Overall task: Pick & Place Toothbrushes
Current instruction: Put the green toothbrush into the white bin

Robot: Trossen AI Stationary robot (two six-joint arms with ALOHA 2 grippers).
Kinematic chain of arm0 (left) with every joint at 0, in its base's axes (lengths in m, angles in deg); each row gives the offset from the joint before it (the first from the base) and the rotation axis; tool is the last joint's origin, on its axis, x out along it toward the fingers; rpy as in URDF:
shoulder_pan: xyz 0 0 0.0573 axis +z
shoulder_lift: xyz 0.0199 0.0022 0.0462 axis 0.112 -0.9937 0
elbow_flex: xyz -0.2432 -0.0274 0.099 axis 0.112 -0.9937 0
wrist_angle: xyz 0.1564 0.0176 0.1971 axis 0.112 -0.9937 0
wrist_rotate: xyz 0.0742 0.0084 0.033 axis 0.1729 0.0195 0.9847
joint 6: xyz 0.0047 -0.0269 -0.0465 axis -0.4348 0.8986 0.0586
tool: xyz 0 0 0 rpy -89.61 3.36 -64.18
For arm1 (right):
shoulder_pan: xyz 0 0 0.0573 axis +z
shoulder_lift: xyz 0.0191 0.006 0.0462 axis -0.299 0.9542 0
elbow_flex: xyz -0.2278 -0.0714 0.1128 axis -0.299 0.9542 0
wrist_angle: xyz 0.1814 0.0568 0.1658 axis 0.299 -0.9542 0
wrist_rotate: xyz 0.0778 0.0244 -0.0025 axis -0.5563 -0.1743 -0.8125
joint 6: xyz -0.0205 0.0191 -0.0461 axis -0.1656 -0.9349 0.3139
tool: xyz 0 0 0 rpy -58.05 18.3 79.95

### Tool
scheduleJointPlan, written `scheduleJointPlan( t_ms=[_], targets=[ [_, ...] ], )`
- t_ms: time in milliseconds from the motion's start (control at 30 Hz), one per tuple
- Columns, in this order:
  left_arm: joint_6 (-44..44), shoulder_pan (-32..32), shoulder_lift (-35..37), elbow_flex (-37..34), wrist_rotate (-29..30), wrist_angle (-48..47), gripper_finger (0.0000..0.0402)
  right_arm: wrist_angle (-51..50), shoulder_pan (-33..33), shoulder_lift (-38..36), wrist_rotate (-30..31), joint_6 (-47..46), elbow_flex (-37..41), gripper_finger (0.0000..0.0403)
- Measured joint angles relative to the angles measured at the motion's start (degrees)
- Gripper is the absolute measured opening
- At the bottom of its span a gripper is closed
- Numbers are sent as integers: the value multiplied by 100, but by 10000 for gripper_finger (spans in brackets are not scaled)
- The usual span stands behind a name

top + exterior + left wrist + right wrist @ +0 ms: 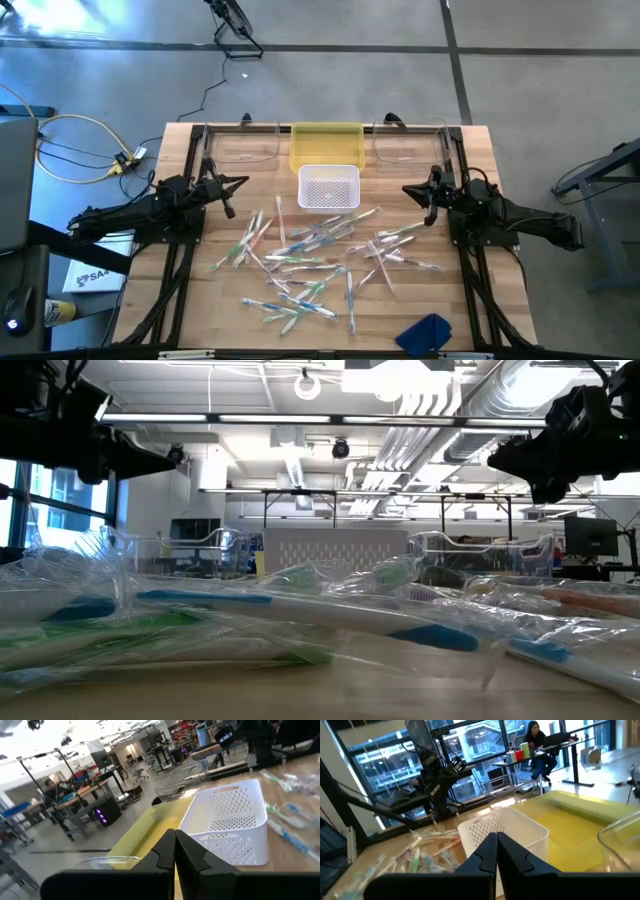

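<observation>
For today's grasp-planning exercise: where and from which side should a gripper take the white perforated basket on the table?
Grip the white perforated basket by one upright rim wall, coming straight down from above with one finger inside. It stands upright and open-topped, and looks empty. The right side wall seems freest, since the yellow tray lies against the far side.

Low view: nearest toothbrushes [300, 615] blurred in clear wrappers, cut by left, right edges; brush heads indistinct. High view: individual toothbrush colours too small to separate in pile; blue cloth [425, 333] just above bottom edge. Left wrist view: clear tray [107, 862] mostly hidden behind fingers. Right wrist view: white basket [502, 832] partly hidden by fingers.
</observation>
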Motion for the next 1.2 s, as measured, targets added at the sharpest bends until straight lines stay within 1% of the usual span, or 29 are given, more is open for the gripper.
scheduleJointPlan(
  t_ms=[233,633,800,1067,1200],
  targets=[
    [491,0,0,-1,0,0,0,-28,0,0,-24,56,2,2],
    [485,0,0,-1,0,-2,0,-32,1,0,-31,51,0,2],
    [159,0,1,-1,4,2,0,163,0,2,-22,49,-1,2],
    [141,0,0,-1,-72,0,0,316,0,2,-7,69,2,2],
    [141,0,0,-1,-72,0,0,322,0,2,209,362,2,2]
  ],
)
